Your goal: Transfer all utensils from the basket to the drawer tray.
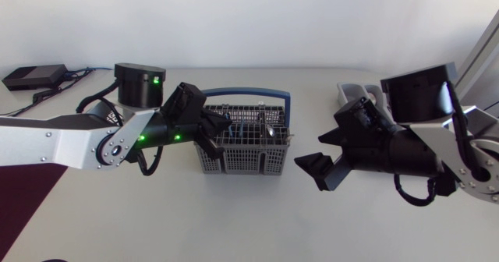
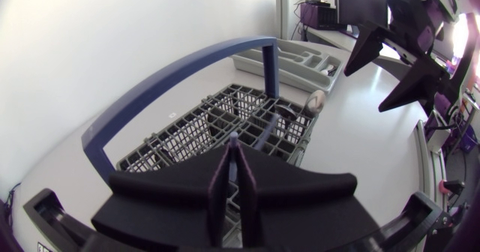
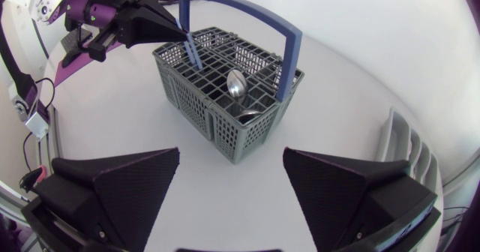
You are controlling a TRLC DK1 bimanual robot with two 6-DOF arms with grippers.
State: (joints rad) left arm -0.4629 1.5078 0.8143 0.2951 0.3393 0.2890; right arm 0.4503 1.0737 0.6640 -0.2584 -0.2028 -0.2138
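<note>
Seemingly light, stiff and slick, the spoon [image 3: 237, 83] ahead of the right gripper [image 3: 232, 162], jaws wide, wants pinching at its neck; left gripper [image 2: 234, 151] jaws closed.

Basket [image 1: 242, 149]: grey grid mesh, blue handle [image 1: 248, 93]; spoon [image 3: 237, 83] silver. Drawer tray [image 2: 292, 61] light grey, bench [image 1: 234, 215] white. Left end effector [image 1: 224, 129] and right end effector [image 1: 312, 150] matte black.

Foreground: left gripper [image 2: 233, 173], fingers pressed together, hung over a grey basket [image 2: 161, 151].
Mid-frame: a blue handle [image 2: 169, 83] arched across the basket; a spoon [image 2: 316, 100] stood at its far corner.
Background: grey tray [image 2: 253, 60]; right gripper [image 2: 365, 91], fingers spread.
</note>
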